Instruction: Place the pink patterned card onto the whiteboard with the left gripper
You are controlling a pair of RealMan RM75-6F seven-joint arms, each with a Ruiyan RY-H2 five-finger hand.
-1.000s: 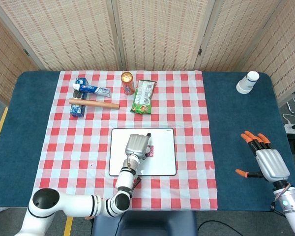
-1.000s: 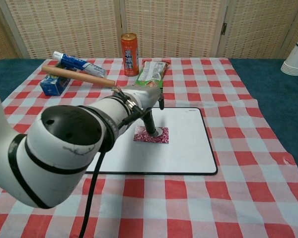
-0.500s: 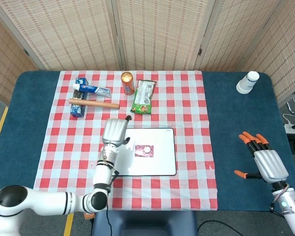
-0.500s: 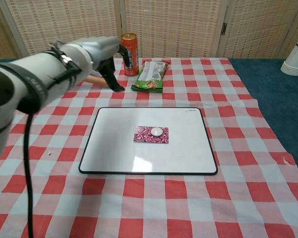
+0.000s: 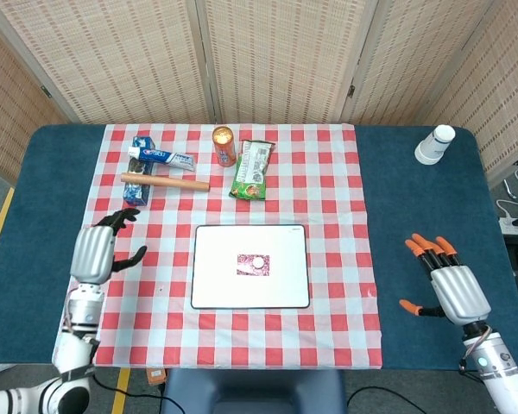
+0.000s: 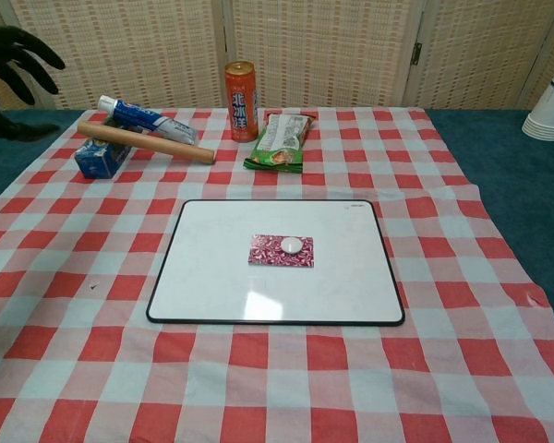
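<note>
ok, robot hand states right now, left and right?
Left robot hand: open, holding nothing.
Right robot hand: open, holding nothing.

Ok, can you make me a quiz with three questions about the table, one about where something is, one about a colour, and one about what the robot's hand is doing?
1. Where is the pink patterned card?
A. on the whiteboard
B. under the orange can
C. in the left hand

2. What colour is the snack packet?
A. blue
B. green
C. purple

3. What is the left hand doing?
A. squeezing the toothpaste
B. pressing the card
C. holding nothing, fingers apart

Answers:
1. A, the card lies flat near the board's middle.
2. B, the packet beside the can is green.
3. C, the hand is off to the side of the board, holding nothing.
</note>
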